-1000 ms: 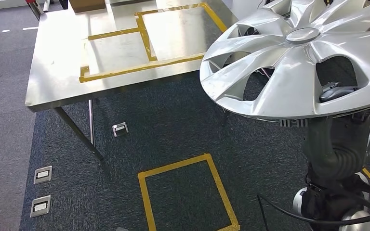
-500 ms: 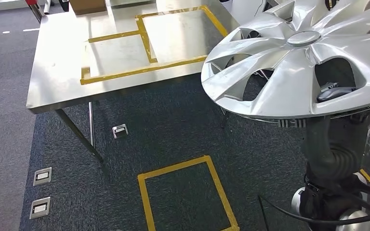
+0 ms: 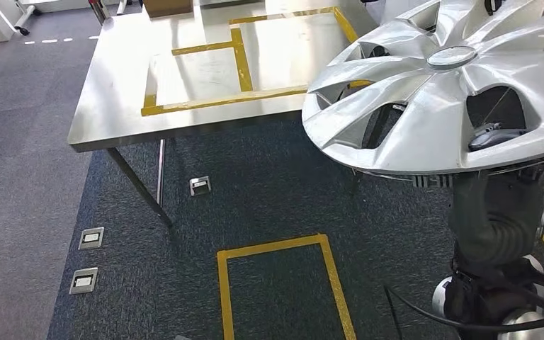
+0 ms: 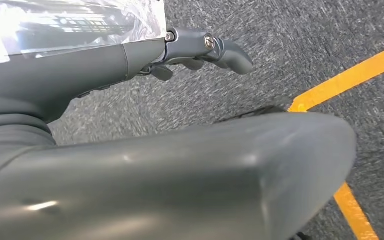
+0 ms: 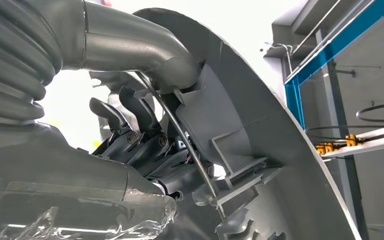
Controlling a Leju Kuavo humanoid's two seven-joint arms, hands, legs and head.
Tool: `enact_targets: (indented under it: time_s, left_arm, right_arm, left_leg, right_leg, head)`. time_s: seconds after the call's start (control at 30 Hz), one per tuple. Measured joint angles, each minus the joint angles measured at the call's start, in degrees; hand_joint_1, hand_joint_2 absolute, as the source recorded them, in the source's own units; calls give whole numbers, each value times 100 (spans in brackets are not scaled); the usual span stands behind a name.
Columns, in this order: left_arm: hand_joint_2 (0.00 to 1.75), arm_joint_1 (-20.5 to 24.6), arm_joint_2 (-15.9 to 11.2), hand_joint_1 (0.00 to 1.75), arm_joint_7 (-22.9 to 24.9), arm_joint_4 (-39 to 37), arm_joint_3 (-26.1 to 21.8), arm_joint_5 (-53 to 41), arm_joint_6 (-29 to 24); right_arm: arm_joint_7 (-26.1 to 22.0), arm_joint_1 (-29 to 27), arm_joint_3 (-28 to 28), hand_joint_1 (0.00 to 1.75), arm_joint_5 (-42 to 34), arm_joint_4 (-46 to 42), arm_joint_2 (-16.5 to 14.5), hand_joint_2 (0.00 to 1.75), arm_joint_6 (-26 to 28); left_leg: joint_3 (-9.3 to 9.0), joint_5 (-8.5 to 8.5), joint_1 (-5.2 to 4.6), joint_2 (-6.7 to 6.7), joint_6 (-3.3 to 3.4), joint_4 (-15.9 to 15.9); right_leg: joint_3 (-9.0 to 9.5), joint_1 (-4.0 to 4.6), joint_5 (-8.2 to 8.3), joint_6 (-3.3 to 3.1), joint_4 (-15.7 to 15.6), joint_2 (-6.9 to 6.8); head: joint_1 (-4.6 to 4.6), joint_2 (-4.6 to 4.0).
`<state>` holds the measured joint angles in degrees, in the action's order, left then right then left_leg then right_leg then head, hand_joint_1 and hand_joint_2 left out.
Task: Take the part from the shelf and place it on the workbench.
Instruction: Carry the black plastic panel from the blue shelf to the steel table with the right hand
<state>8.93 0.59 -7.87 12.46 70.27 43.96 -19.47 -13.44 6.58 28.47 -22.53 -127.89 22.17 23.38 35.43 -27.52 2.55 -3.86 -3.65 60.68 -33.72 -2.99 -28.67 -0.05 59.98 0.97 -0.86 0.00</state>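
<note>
One hand, the right hand (image 5: 145, 135), grips the hubcap (image 3: 439, 92) through a rim opening; the workbench (image 3: 113, 92) edge ahead-left risks clipping it loose. Left hand (image 4: 190, 47) hangs with fingers apart, holding nothing.

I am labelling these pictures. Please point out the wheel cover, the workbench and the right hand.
wheel cover (image 3: 448, 57): head view, on its centre cap.
workbench (image 3: 113, 92): head view, on bare steel left of the yellow tape.
right hand (image 5: 130, 127): right wrist view, on the dark fingers behind the cover.

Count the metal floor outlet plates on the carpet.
3. One floor plate lies under the workbench edge; two more lie one behind the other at the carpet's left border. The wheel cover may hide others.
</note>
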Motion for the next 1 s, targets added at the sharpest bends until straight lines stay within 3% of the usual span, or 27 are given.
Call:
enact_targets:
  time_s: [0.07, 0.1, 0.13, 0.17, 0.2, 0.23, 0.27, 0.33, 0.37, 0.47, 1.0]
  left_arm:
    - [175, 13, 2, 0, -2, 1, 0, -1, 2]
    - [175, 16, 3, 0, -2, 1, 0, -1, 4]
    - [175, 12, 5, 0, -2, 2, 0, -1, 7]
    - [175, 7, 7, 0, -2, 2, 0, -1, 8]
    - [175, 2, 7, 0, -2, 2, 0, -1, 9]
    - [175, 0, 6, 0, -2, 2, 0, -1, 9]
    - [175, 3, -4, 0, -2, 1, 0, -1, 9]
    - [175, 6, -20, 0, -2, 0, 0, -1, 8]
    - [175, 6, -20, 0, -1, 0, 0, -1, 7]
    - [175, -3, -11, 0, 1, 1, 0, -1, 4]
    - [175, 0, 4, 0, 227, 2, -8, 150, 88]
  right_arm:
    - [-1, -8, -3, 175, 3, 0, -1, 175, 2]
    - [-1, -10, -4, 175, -1, 0, -2, 175, 5]
    - [-2, -14, -4, 175, -7, 0, -2, 175, 9]
    - [-3, -17, -4, 175, -14, 0, -3, 175, 13]
    - [-3, -19, -4, 175, -22, 0, -5, 175, 16]
    - [-4, -20, -4, 175, -26, 0, -7, 175, 17]
    - [-4, -21, -5, 175, -28, 1, -9, 175, 18]
    - [-10, -20, -6, 175, -29, 1, -13, 175, 19]
    - [-13, -23, -7, 175, -29, 2, -16, 175, 21]
    - [-15, -28, -10, 175, -29, 2, -26, 175, 27]
    - [-76, -21, -15, 175, -167, 3, -33, 175, -10]
  left_leg:
    - [302, -331, -35, 247, 21, 691]
    - [487, -494, -50, 297, 38, 1100]
    - [626, -582, -65, 313, 62, 1399]
    - [678, -564, -86, 316, 101, 1505]
    - [617, -430, -118, 316, 163, 1369]
    - [468, -214, -165, 317, 253, 1042]
    - [300, -40, -214, 333, 372, 688]
    - [55, 179, -311, 374, 545, 170]
    - [6, 159, -332, 392, 529, 72]
    - [-44, 82, -331, 382, 365, -66]
    - [-41, 71, -326, 378, 428, -70]
  right_leg:
    - [23, 51, -21, -65, -2, -105]
    - [28, 82, -32, -86, -2, -149]
    - [36, 115, -43, -104, -2, -188]
    - [48, 149, -55, -122, -2, -217]
    - [68, 185, -68, -139, -2, -238]
    - [97, 219, -85, -154, -3, -255]
    - [123, 239, -102, -166, -13, -269]
    - [144, 264, -121, -153, -23, -287]
    - [131, 260, -122, -143, -25, -290]
    - [84, 262, -119, -129, -8, -294]
    - [109, 265, -82, -67, -73, -289]
  head:
    - [83, 0]
    - [108, 0]
    - [120, 0]
    - [127, 0]
    - [134, 0]
    - [141, 0]
    - [136, 0]
    - [105, 0]
    - [99, 0]
    - [114, 0]
    - [90, 0]
